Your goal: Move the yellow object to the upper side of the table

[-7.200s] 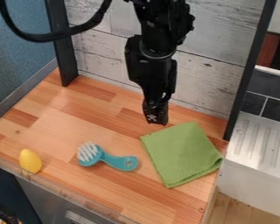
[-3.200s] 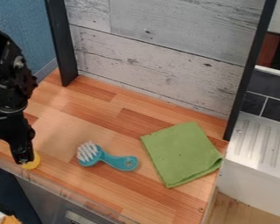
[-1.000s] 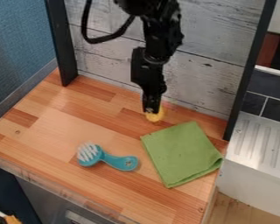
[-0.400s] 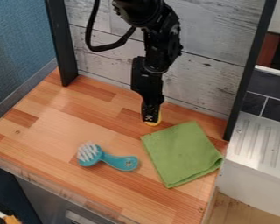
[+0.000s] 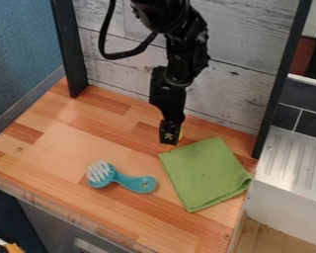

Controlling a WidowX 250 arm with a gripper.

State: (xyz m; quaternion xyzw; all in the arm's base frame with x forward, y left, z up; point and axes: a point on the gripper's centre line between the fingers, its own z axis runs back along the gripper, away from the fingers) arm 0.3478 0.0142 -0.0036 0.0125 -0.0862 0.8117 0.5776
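The black gripper (image 5: pixel 169 137) hangs low over the upper part of the wooden table (image 5: pixel 75 143), just left of the green cloth's top corner. Only a thin sliver of the yellow object (image 5: pixel 181 133) shows, at the gripper's right side; the rest is hidden behind the gripper. Whether the object rests on the wood cannot be made out.
A green folded cloth (image 5: pixel 203 175) lies to the right, and a teal brush (image 5: pixel 124 180) with white bristles lies lower left of it. The whitewashed plank wall (image 5: pixel 236 84) rises behind, between dark posts at left and right.
The gripper carried the yellow object from the table's lower left to the upper part, near the cloth. Lately it has come slightly lower, and less of the yellow shows.
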